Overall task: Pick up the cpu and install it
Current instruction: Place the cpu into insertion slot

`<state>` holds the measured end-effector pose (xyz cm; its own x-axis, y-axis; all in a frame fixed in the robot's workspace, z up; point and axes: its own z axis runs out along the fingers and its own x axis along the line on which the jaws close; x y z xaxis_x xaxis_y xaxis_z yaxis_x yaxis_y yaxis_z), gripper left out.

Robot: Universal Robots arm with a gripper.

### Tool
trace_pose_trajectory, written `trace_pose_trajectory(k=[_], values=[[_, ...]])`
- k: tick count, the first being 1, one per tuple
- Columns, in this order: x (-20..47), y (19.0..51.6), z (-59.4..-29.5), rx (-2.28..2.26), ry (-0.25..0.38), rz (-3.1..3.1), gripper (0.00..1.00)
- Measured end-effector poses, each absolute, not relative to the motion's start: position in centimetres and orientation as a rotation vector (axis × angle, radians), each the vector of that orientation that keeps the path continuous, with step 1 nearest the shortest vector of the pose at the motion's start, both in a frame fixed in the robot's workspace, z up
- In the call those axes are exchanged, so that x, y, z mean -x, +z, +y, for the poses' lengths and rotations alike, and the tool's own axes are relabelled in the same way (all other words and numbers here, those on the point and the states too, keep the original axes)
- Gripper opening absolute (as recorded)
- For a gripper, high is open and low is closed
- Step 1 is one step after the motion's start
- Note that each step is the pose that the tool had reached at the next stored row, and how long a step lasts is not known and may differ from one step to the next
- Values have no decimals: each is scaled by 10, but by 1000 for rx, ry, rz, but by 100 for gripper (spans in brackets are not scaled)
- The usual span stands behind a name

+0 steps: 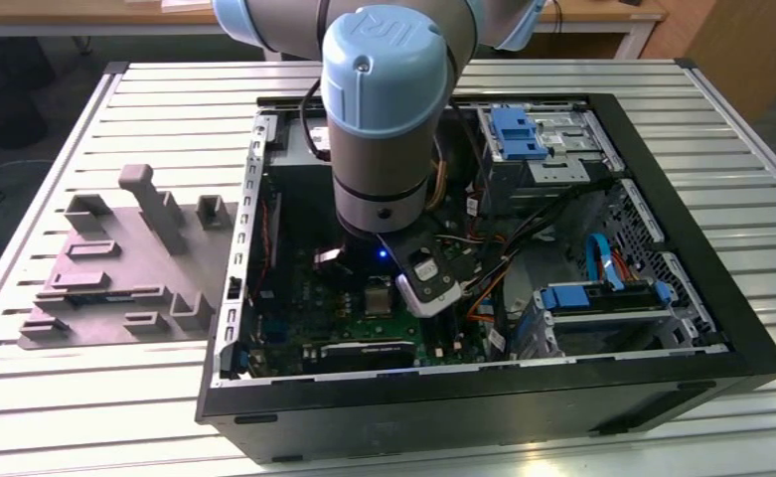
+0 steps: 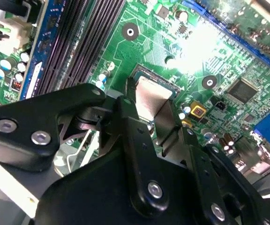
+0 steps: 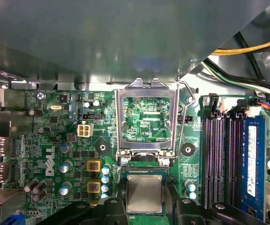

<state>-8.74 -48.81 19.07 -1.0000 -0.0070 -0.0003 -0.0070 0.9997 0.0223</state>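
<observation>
the cpu (image 3: 144, 193) is a small, thin, stiff square with a smooth metal top. i judge it light but delicate: the top is slick, the underside contacts should not be scraped, and a tilted drop could harm the socket below. the safest hold is on two opposite side edges, kept level, with only modest squeeze. that is how the fingers (image 2: 132, 101) stand now: they are drawn in narrow and sit one at each side of the chip, apparently pressed against its edges and gripping it, and the chip's silvery face (image 2: 151, 101) shows between them in both wrist views. the cpu lies directly over the socket on the green motherboard (image 3: 60, 136), just beside the hinge of the metal socket frame (image 3: 146, 89), which is swung up and open, with the dark memory slots (image 3: 219, 159) to one side. i cannot tell whether the chip rests fully in the socket or hangs just above it. in the exterior view the arm (image 1: 385, 119) reaches down into the open computer case (image 1: 494, 397) standing on the slatted surface (image 1: 162, 397).
</observation>
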Motion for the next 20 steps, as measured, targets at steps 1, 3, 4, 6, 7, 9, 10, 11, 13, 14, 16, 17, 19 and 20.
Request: trace_pose_trajectory(k=[1, 3, 4, 6, 7, 9, 10, 11, 13, 14, 16, 17, 19, 20], values=[[87, 191, -488, 10, 36, 3141, 41], [87, 190, -490, 5, 36, 3141, 41], [87, 190, -490, -1, 36, 3141, 41], [87, 191, -490, -10, 35, 3141, 41], [87, 191, -490, -10, 35, 3141, 41], [87, 191, -491, -10, 37, 3141, 41], [87, 191, -490, -10, 38, 3141, 41], [87, 191, -490, -10, 38, 3141, 41], [87, 191, -490, -10, 38, 3141, 41], [87, 191, -490, -10, 39, 3141, 41], [87, 191, -490, -9, 39, 3141, 42], [87, 192, -490, -9, 38, 3141, 48], [87, 194, -490, -10, 38, 3141, 48], [87, 195, -490, -10, 38, 3142, 48]])
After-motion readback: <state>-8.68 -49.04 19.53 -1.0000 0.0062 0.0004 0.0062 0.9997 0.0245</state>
